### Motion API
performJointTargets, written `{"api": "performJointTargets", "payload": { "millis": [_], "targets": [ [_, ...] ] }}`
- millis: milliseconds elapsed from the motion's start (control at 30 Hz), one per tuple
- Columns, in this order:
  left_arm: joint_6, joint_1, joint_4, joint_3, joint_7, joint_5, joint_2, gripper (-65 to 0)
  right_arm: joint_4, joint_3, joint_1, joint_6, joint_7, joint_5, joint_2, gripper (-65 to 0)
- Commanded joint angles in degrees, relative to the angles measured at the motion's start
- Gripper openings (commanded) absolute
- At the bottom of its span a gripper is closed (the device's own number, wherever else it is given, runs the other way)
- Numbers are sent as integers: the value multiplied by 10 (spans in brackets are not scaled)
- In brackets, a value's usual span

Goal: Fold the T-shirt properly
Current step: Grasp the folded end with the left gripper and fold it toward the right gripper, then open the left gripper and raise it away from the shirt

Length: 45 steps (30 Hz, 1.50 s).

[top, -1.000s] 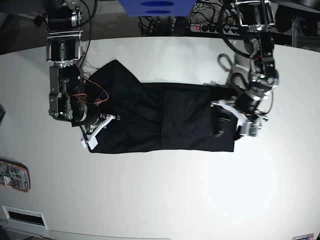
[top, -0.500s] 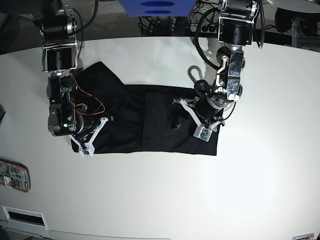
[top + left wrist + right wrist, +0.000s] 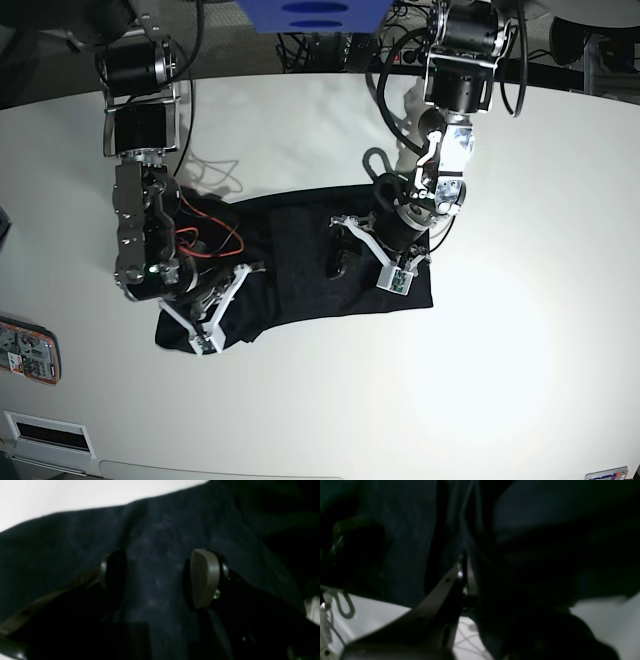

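T-shirt [image 3: 300, 265] now bunched narrower mid-worktop [image 3: 520, 380]; its right end was carried inward. Left gripper [image 3: 160, 580] spread over cloth. Right gripper [image 3: 205, 325] pinching the hem. Fold progressing, I judge.

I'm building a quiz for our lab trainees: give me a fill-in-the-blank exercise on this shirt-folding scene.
1. The T-shirt is ____ in colour.
2. The left gripper has its jaws ____ above the fabric.
3. The right gripper has its jaws ____.
4. The shirt lies on a ____ table.

Missing words: black; open; shut; white
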State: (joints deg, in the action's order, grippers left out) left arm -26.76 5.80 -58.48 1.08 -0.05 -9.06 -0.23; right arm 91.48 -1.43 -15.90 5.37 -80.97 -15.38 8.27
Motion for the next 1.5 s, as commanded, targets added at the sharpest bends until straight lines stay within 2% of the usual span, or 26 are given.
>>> {"api": "performJointTargets", "payload": {
  "millis": [0,200,333,500,567,633,867,967,1100,1300,1467],
  "targets": [
    [0,8,23,3,41,10,4,-263,11,-6,-16,0,10,-6,-9,-650],
    [0,52,110,4,5,10,22,-263,6,-20,-19,0,10,-5,-58,-650],
    [0,81,184,4,-40,11,38,-263,4,-21,-32,-1,10,3,-94,-650],
    [0,110,266,4,-88,11,39,-263,-3,-63,-43,-45,10,43,-120,-650],
    [0,109,266,5,-97,11,40,-263,-6,-78,-45,-55,10,57,-137,-650],
    [0,109,261,5,-99,11,41,-263,-19,-86,-45,-56,10,73,-139,-650],
    [0,7,45,2,-96,7,38,-262,-25,-86,-46,-56,10,131,-139,-650],
    [0,-33,-45,-2,-67,8,35,-262,-25,-86,-46,-56,10,131,-138,-650],
    [0,-69,-148,-2,-18,5,3,-262,-25,-85,-46,-56,10,131,-138,-650],
    [0,-118,-276,-45,-11,4,-8,-262,-23,-85,-46,-56,10,131,-138,-650],
    [0,-198,-393,-77,-11,5,-11,-262,-19,-86,-45,-56,10,132,-138,-650]
  ]
}}
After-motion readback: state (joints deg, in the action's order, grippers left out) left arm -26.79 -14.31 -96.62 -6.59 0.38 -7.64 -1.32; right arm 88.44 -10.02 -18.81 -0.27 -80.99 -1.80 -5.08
